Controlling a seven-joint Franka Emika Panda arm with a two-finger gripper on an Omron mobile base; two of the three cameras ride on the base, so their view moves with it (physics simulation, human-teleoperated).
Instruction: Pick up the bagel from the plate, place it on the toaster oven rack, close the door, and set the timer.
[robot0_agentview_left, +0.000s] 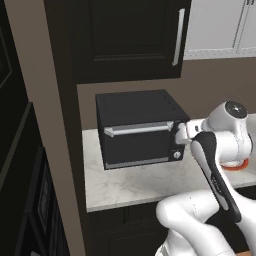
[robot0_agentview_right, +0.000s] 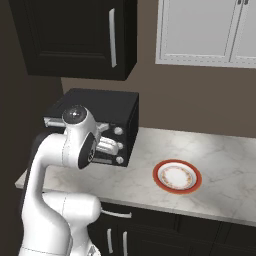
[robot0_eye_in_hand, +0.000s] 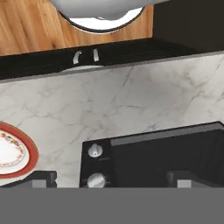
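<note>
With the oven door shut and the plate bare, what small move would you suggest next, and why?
Probably ease the open gripper onto a round silver knob on the black toaster oven and close on it. The black door with its silver bar handle looks shut, the red-rimmed white plate holds no bagel, so the timer seems to remain.

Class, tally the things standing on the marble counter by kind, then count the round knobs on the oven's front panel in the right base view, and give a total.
Toaster ovens: 1
Plates: 1
Knobs: 3
Total: 5
</note>
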